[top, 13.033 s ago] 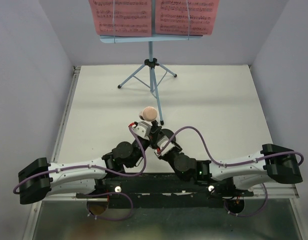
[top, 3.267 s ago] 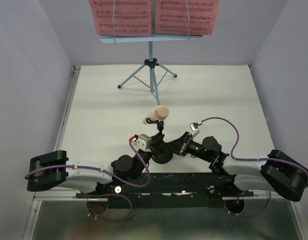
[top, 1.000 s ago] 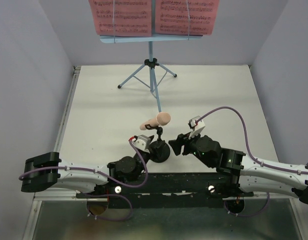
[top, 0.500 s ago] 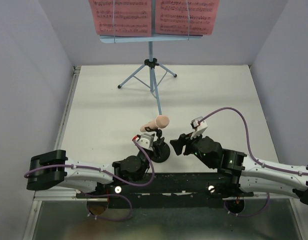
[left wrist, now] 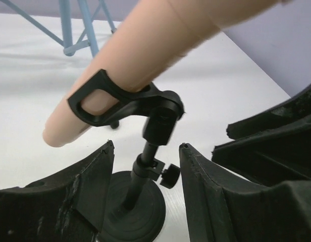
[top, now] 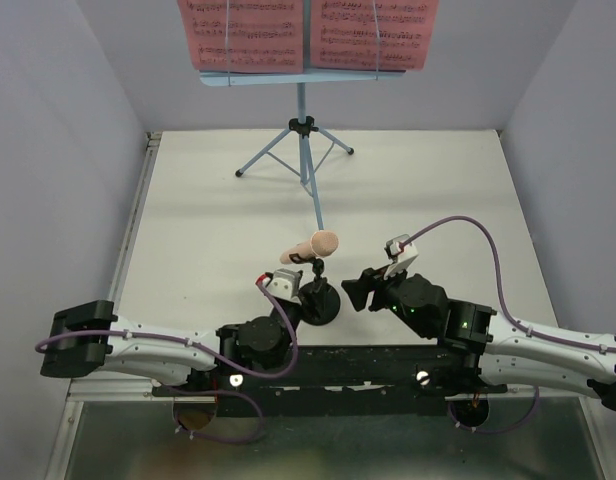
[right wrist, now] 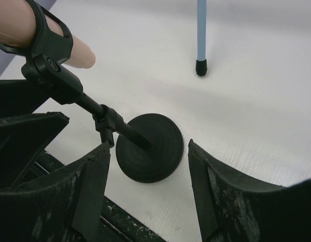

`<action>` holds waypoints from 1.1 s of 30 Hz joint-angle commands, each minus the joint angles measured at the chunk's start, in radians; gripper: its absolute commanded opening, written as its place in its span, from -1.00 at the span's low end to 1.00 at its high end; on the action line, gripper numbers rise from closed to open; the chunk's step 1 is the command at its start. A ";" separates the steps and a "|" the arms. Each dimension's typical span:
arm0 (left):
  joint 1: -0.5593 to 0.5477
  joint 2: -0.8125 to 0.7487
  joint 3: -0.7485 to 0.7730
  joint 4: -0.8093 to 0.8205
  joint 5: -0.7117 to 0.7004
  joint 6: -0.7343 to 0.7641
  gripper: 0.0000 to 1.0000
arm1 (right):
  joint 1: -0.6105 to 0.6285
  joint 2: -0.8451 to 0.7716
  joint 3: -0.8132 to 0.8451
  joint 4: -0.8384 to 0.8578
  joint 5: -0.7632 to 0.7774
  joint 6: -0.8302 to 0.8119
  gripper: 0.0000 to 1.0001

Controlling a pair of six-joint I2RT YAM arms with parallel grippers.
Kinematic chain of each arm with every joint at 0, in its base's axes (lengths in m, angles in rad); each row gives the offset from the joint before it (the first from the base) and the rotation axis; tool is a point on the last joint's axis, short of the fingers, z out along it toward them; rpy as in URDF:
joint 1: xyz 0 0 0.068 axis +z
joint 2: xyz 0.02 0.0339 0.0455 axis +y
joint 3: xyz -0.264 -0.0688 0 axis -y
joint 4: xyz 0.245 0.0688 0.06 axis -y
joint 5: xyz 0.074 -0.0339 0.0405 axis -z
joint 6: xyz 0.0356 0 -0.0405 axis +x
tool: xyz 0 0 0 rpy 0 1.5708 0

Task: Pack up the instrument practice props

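**Microphone swung level; right claw drawn aside**

Since the earlier views, the toy microphone (top: 313, 246) has tipped from upright to nearly level in its clip. The right claw (right wrist: 148, 148) has moved to 3 o'clock of the mic stand (top: 319, 305), near the bench (top: 438, 190) front edge.

Risk: a one-sided push on the post would likely topple the top-heavy stand or slide the microphone out.

The left claw (left wrist: 145, 151) is partly open and straddles the post, with no contact visible. The right claw is open and empty. The music stand (top: 303, 130) with its pink pages (top: 243, 35) stands at 12 o'clock.
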 commanded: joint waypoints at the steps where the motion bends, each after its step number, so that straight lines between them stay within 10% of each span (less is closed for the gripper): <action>1: -0.005 -0.051 0.072 -0.254 -0.123 -0.164 0.31 | -0.004 0.003 -0.007 0.002 0.027 0.003 0.42; 8: -0.005 0.076 0.304 -0.521 -0.231 -0.206 0.43 | -0.004 0.014 -0.004 0.028 0.024 0.008 0.42; 14: -0.011 0.015 0.373 -1.010 -0.234 -0.627 0.45 | -0.004 0.011 -0.001 0.053 0.016 -0.001 0.42; 24: -0.017 -0.074 0.324 -1.156 -0.225 -0.796 0.59 | -0.004 0.008 -0.012 0.093 0.026 -0.021 0.42; 33: -0.028 -0.157 0.079 -0.635 -0.036 -0.482 0.64 | -0.004 -0.020 -0.039 0.110 0.076 -0.027 0.42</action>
